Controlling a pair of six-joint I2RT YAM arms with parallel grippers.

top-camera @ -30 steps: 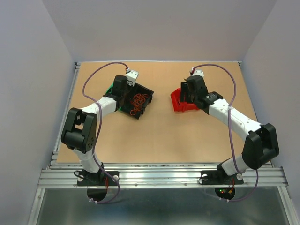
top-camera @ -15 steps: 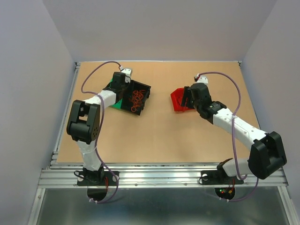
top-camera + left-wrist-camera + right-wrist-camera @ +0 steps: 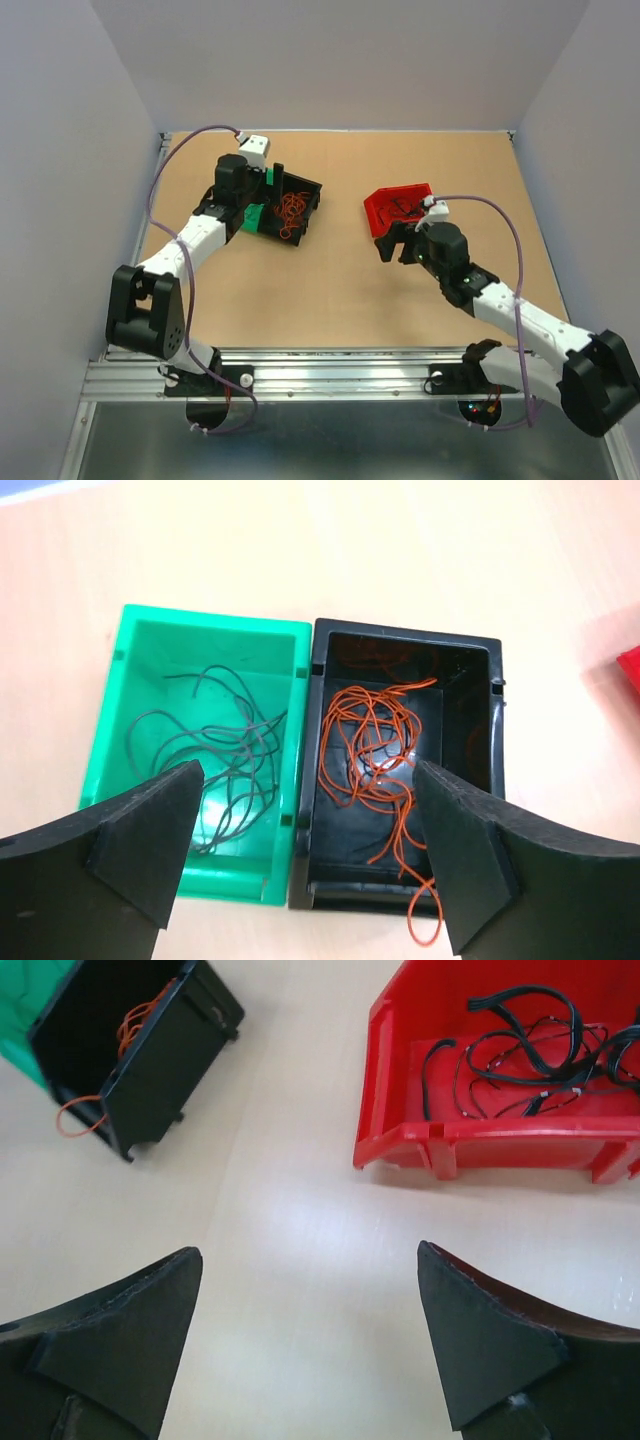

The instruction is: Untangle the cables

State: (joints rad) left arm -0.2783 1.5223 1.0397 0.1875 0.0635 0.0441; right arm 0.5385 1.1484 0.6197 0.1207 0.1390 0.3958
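A green bin (image 3: 120,730) holds loose grey cables (image 3: 225,750). A black bin (image 3: 480,730) pressed against its right side holds tangled orange cables (image 3: 375,745); one orange loop (image 3: 424,920) hangs over its near wall. A red bin (image 3: 400,1080) holds black cables (image 3: 530,1045). My left gripper (image 3: 308,775) is open and empty, above the seam between the green and black bins (image 3: 248,195). My right gripper (image 3: 308,1253) is open and empty over bare table, just in front of the red bin (image 3: 398,208).
The green bin (image 3: 252,217) and the black bin (image 3: 312,188) sit at the back left of the wooden table (image 3: 330,290). Grey walls enclose the table on three sides.
My right gripper has pulled back from the red bin towards the near side. My left arm has risen and now looks down on the green and black bins.
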